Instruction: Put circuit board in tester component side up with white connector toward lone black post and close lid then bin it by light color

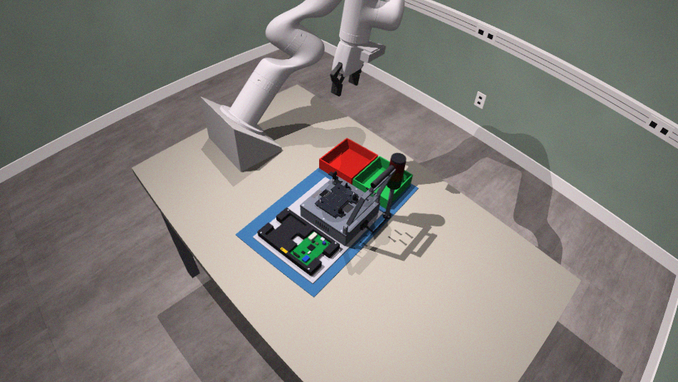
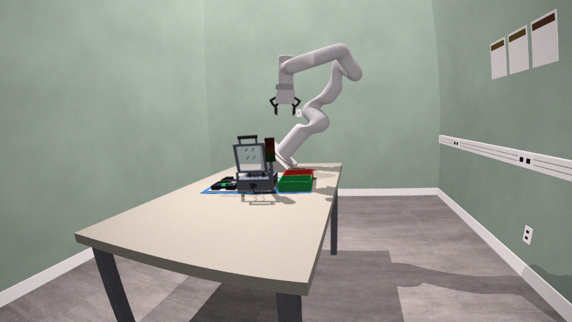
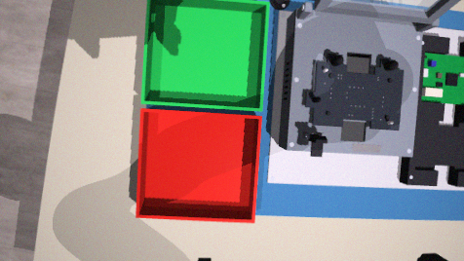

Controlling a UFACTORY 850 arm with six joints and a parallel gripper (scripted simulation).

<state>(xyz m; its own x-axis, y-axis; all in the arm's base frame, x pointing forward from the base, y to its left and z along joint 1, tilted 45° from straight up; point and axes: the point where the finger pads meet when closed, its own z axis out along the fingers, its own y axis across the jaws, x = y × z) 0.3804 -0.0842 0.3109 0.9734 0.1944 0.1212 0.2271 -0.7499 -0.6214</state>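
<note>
The green circuit board (image 1: 313, 247) (image 3: 445, 80) lies component side up in one end of the black tray (image 1: 283, 231) (image 3: 439, 141), its white connector visible. Just beside it, the gray tester (image 1: 327, 226) (image 2: 256, 185) (image 3: 356, 36) has a bare dark board bed; its clear-windowed lid (image 2: 236, 158) (image 3: 370, 16) stands raised. The signal light (image 1: 396, 170) (image 2: 270, 149) is upright, its lamps dark. The open-topped red bin (image 1: 335, 169) (image 2: 298, 172) (image 3: 195, 161) and green bin (image 1: 387, 196) (image 2: 295, 184) (image 3: 205, 54) sit side by side, empty.
</note>
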